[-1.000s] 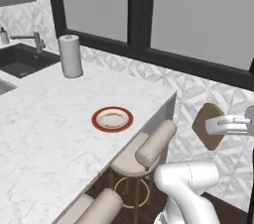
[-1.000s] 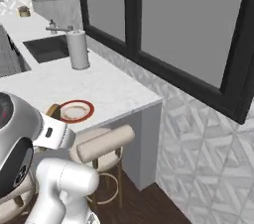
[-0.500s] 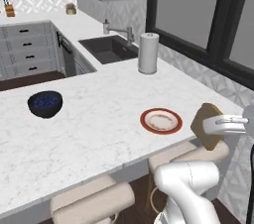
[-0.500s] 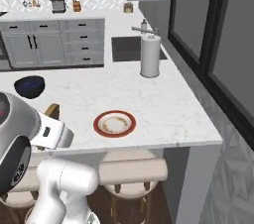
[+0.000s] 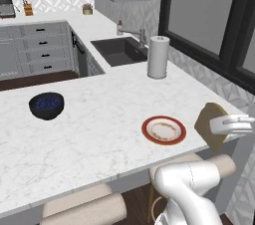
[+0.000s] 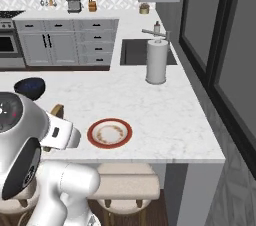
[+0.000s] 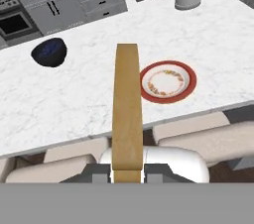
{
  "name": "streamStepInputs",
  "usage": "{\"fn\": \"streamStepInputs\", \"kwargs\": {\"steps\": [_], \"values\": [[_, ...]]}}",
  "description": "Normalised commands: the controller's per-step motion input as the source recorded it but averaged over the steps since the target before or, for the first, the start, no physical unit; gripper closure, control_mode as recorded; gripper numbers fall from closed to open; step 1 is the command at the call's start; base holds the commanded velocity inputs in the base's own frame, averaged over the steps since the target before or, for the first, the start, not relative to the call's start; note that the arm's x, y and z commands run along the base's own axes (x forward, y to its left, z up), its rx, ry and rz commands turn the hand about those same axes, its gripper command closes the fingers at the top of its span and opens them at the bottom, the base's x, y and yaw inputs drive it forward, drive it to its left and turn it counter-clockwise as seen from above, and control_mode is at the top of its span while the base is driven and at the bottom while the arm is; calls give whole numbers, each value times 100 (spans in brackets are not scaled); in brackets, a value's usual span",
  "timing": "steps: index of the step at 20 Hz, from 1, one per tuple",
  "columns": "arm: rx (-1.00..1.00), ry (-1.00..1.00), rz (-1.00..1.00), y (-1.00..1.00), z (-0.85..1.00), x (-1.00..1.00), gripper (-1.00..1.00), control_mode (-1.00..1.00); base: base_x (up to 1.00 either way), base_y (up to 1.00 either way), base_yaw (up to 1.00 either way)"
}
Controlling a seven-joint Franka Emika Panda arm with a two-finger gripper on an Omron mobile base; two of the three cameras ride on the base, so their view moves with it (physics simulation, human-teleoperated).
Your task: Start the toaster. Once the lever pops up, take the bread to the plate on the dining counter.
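Your fingers (image 7: 128,172) are pinching the bread (image 7: 126,111), which stands on edge, held off the near edge of the desk (image 5: 94,134) above the stools (image 7: 198,136). The plate (image 5: 164,130) sits on the desk close to that near edge, just left of the bread in the left base view and apart from it. A black bowl (image 5: 46,105) lies well to the left, and a paper towel roll (image 5: 158,57) stands farther back by the sink (image 5: 119,51).
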Motion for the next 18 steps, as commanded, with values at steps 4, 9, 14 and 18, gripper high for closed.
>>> {"fn": "streamStepInputs", "kwargs": {"steps": [4,9,14,18], "values": [[0,9,12,-15,-3,41,100,-100,0,0,0],[6,16,10,-9,0,86,100,-100,0,0,0],[8,4,12,-21,-27,70,100,-100,0,0,0],[7,0,7,-11,-88,52,100,-100,0,0,0]]}}
